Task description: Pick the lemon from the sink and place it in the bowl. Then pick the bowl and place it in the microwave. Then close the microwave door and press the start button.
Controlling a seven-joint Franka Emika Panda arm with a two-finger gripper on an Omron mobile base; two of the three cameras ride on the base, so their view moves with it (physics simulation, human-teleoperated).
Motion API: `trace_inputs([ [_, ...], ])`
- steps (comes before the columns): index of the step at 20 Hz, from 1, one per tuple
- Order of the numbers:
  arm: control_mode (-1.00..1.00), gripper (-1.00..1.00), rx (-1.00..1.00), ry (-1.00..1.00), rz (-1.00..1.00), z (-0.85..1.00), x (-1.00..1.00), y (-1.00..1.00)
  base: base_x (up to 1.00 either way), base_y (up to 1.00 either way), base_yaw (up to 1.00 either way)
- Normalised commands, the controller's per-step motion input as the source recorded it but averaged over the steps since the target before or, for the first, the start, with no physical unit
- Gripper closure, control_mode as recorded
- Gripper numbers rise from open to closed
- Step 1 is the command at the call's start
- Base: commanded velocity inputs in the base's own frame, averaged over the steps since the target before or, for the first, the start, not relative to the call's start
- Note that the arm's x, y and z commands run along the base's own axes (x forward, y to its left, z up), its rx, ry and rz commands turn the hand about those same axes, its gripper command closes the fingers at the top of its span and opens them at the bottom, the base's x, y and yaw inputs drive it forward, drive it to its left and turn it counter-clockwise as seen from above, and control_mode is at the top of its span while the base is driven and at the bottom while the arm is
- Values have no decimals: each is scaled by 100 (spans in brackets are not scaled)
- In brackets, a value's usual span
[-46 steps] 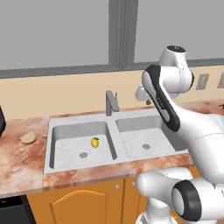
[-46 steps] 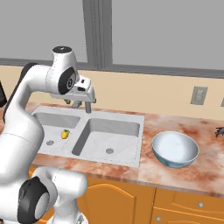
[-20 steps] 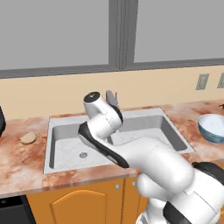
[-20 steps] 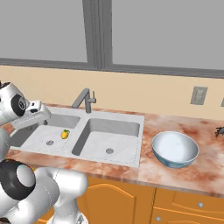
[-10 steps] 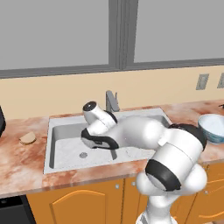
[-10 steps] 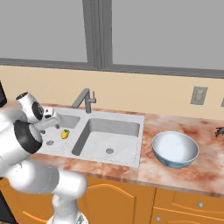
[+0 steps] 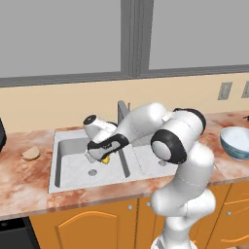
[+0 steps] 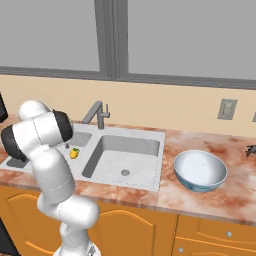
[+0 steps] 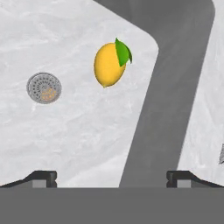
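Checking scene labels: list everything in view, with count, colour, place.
lemon: 1, yellow with green leaf, on the floor of the sink's left basin, near the divider
sink: 1, grey double basin, set in reddish stone counter
drain: 1 in each basin, grey, round
faucet: 1, grey, behind the sink
bowl: 1, white inside and blue outside, on the counter right of the sink
bread lump: 1, tan, on the counter left of the sink
outlet: 2, grey, on the wall
gripper: 1, dark tips spread apart, above the lemon's basin, nothing between them
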Motion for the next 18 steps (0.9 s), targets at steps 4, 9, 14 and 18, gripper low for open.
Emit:
trace_inputs([
  [4, -100, -100, -17, 5, 0, -34, 30, 32, 0, 0, 0],
  [9, -100, -100, -21, 0, 0, -21, 9, 11, 0, 0, 0],
  [14, -100, -100, -13, 0, -4, -22, 34, 0, 0, 0, 0],
  [18, -100, -100, -8, 0, -5, -31, 44, -8, 0, 0, 0],
])
